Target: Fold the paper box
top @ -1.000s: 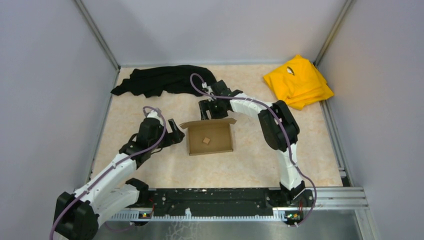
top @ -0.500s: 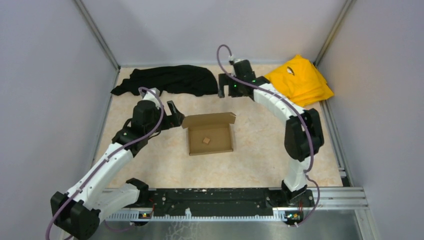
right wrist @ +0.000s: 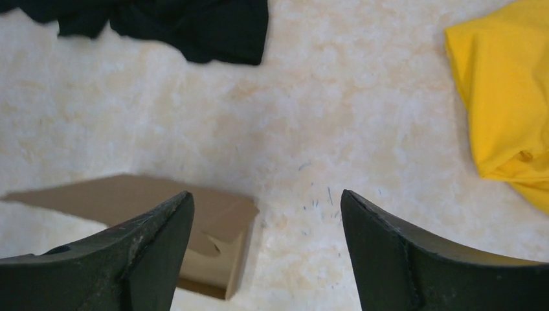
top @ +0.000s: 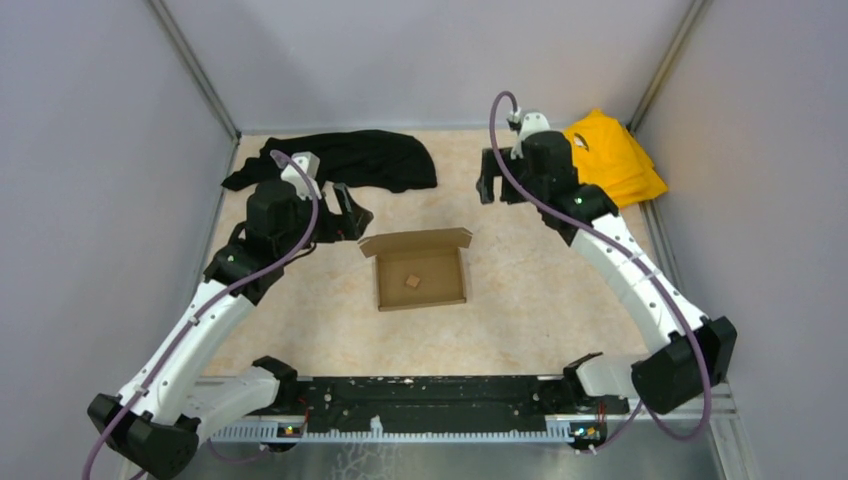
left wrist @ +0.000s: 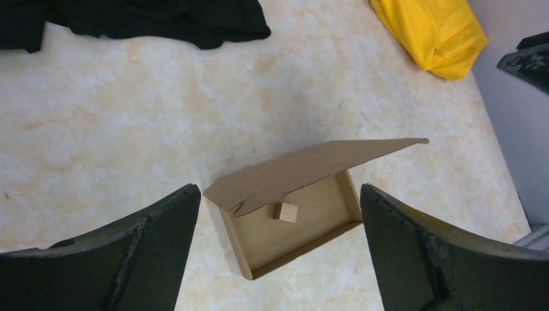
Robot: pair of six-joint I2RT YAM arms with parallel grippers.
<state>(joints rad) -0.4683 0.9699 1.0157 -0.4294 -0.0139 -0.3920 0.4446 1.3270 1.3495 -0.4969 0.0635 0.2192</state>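
Observation:
The paper box (top: 437,285) is a shallow brown cardboard mailer in the middle of the table, its lid (top: 417,241) standing half open along the far side. It also shows in the left wrist view (left wrist: 320,214) and partly in the right wrist view (right wrist: 220,217). A tiny brown cube (top: 411,282) lies inside it. My left gripper (top: 347,213) is open and empty, raised left of the box's far left corner. My right gripper (top: 497,183) is open and empty, raised beyond the box's far right.
A black cloth (top: 335,160) lies at the back left, just behind my left gripper. A yellow cloth (top: 612,165) lies at the back right beside my right arm. Grey walls close in the table on three sides.
My right gripper has lifted off the box lid and swung away to the back right. My left gripper has risen and pulled back from the box's left side. The box has stayed put.

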